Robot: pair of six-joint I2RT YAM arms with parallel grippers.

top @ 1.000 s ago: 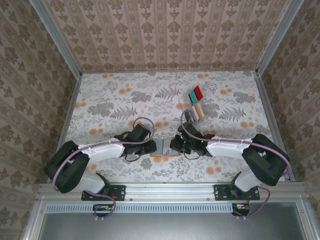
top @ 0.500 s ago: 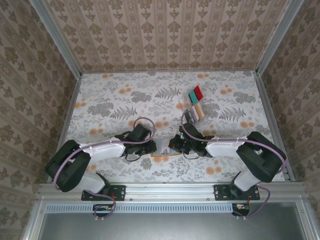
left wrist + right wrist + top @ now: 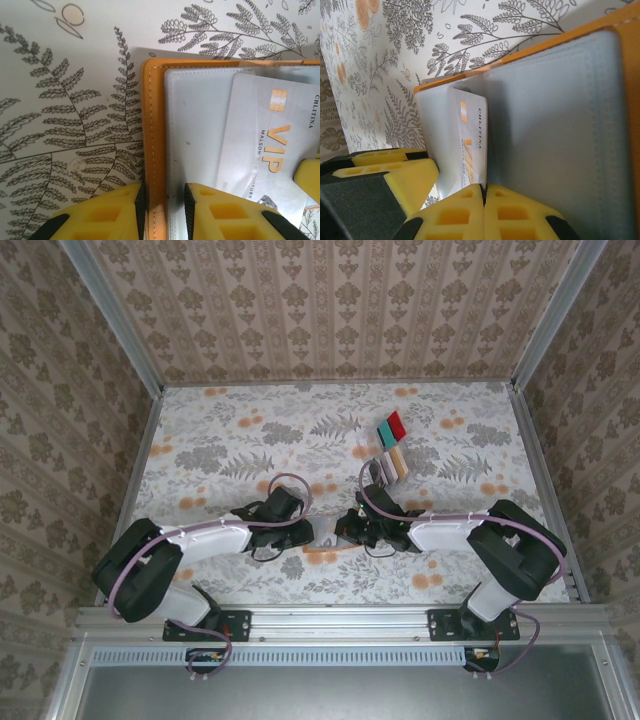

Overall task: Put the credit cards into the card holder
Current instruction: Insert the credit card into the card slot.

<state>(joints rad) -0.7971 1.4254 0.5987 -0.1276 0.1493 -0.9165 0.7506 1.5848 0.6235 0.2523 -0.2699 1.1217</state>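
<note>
The card holder (image 3: pixel 152 125) is open near the front middle of the floral worktop (image 3: pixel 75 100), between the two arms. The left tool (image 3: pixel 164 194) stands at a narrow gap, pinching the holder's orange edge. The right tool (image 3: pixel 484 192) is closed tight on a grey VIP card (image 3: pixel 472 145) that lies against the holder's grey inner pockets. The other credit cards (image 3: pixel 392 445) lie farther back.

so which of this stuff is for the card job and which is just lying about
For the job: orange leather-like folding card holder; silver plastic VIP card; fanned red, teal, beige and white plastic cards.
Just there: floral-print table cover; patterned wallpaper walls.
</note>
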